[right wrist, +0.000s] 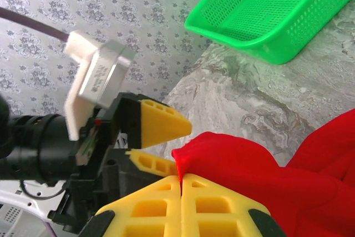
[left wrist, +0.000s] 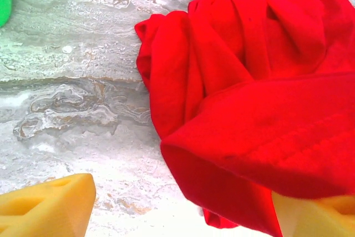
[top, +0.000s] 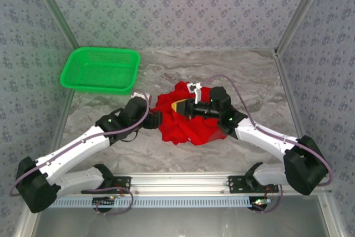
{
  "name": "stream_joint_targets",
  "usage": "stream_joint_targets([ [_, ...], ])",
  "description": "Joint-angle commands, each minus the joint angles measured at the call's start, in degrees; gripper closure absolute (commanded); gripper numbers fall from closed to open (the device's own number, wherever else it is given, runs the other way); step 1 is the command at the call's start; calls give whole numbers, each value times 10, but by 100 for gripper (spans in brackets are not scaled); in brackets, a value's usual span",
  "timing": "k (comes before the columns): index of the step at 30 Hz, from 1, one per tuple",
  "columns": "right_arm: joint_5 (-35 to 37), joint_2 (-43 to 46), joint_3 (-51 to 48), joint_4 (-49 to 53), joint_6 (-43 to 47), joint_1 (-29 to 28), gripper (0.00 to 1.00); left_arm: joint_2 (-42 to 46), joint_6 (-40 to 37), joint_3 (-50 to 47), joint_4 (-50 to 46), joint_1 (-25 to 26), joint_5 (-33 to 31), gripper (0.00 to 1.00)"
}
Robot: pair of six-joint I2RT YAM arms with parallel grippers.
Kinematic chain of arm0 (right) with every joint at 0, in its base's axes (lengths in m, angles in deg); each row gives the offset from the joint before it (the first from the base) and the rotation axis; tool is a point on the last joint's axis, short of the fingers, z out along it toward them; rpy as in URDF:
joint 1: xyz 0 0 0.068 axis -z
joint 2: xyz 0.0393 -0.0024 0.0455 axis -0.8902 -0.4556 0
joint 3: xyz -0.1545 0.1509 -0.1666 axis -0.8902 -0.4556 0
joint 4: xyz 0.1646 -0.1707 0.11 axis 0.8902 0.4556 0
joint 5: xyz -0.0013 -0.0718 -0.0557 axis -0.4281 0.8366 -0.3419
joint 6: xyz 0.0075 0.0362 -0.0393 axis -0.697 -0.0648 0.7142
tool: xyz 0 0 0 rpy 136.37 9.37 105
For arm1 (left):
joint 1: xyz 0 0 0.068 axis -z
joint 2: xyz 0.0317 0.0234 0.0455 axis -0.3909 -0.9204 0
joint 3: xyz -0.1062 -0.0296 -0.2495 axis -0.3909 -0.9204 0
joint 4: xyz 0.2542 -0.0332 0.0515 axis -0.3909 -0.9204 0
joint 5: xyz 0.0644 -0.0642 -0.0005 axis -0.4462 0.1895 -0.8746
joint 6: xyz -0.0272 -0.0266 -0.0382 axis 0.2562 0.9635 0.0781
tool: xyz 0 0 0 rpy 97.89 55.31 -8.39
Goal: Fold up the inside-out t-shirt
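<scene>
We're seeing barely any progress: shirt (top: pixel 186 125) is lying bunched in a heap at mid table (top: pixel 238 81), no fold made & flattening all left to do, w/ R gripper (right wrist: pixel 181 180) clamping shut on its edge & L gripper (left wrist: pixel 183 192) gaping wide beside it, gripping nothing

Bare desk (top: pixel 238 76) behind and right of heaped inside-out t-shirt (top: pixel 186 126), hemmed by green basket (top: pixel 101 69) at far left and patterned walls (top: pixel 177 9).
</scene>
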Motion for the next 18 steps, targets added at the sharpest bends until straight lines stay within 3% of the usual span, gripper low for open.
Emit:
stream_joint_targets([
  [1,14,-2,18,13,-9,2,100,2,16,29,-30,31,-34,25],
  [4,12,-4,18,11,-10,4,100,-17,10,36,-3,43,4,39],
  [10,11,4,14,12,-10,7,100,-76,-12,65,-8,45,-18,47],
  [18,12,15,15,20,-6,10,100,-111,-26,66,4,35,-16,50],
])
